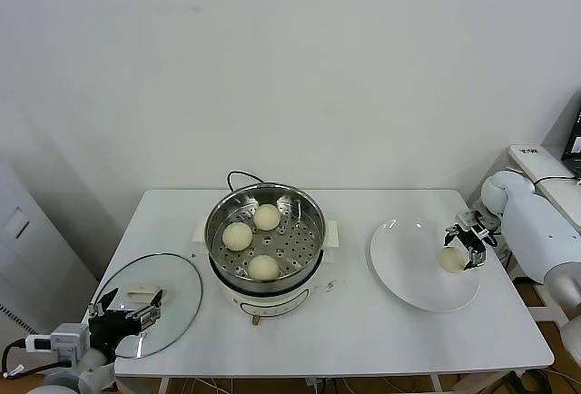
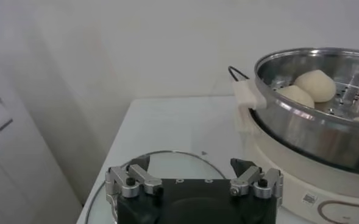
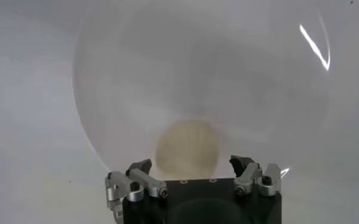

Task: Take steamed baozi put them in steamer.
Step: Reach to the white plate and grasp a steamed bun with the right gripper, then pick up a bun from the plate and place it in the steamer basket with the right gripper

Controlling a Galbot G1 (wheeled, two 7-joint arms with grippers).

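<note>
Three smooth cream-white dough buns (image 1: 253,241) sit in the round shiny stainless-steel steamer basket (image 1: 309,211) at the middle of the white bench (image 1: 363,330). A fourth bun (image 1: 451,260) lies on the round white plate (image 1: 408,267) to its right. The right hand (image 1: 466,246) hovers over that bun; the right wrist view shows its fingers (image 3: 136,179) spread wide, straddling the bun (image 3: 187,148) and starting to close. The left hand (image 1: 127,309) waits open over the round glass lid (image 1: 177,285); its wrist view shows the steamer's side wall (image 2: 313,131).
</note>
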